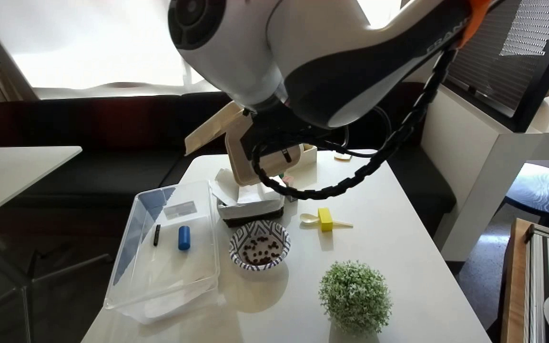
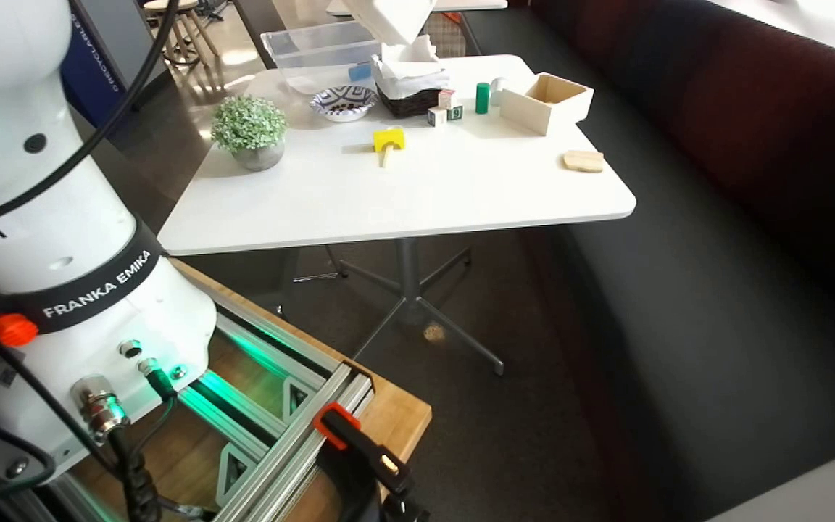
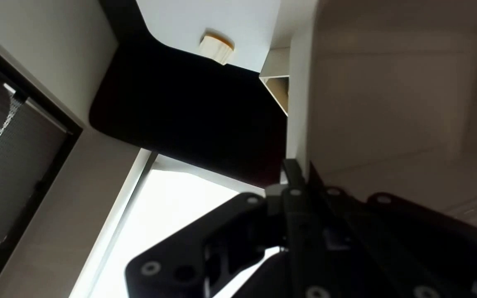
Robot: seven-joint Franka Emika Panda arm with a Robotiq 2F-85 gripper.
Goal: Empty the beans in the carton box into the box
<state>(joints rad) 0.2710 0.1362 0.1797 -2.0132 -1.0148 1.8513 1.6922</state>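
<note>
Black claw (image 3: 303,169) pinches a tan carton box (image 1: 242,167)

The claw is squeezed closed, with one thin side of the carton box between its tips. The carton box is up in the air, tilted, with its lid (image 1: 213,127) folded out. The wrist view looks right into its inside. The beans (image 1: 261,253), little dark dots, lie spread on the bottom of a bowl (image 1: 255,267) with a zigzag pattern, down on the white table (image 1: 408,276). Just beside the bowl is a dark basket (image 2: 406,106) with a white lining (image 2: 417,81). Next to them sits a clear plastic bin (image 1: 172,281), with a blue tube (image 1: 184,238) and a black stick (image 1: 157,235) in it. A pale spoon (image 1: 309,218) pokes out on both sides of a yellow block (image 1: 325,219). A bushy green plant (image 1: 356,297) stands apart from them. In an exterior view, small cubes (image 2: 438,117) and a green tube (image 2: 482,98) are near the basket. Past them is a wooden box (image 2: 568,110), and then a flat bit of wood (image 2: 583,161).
</note>
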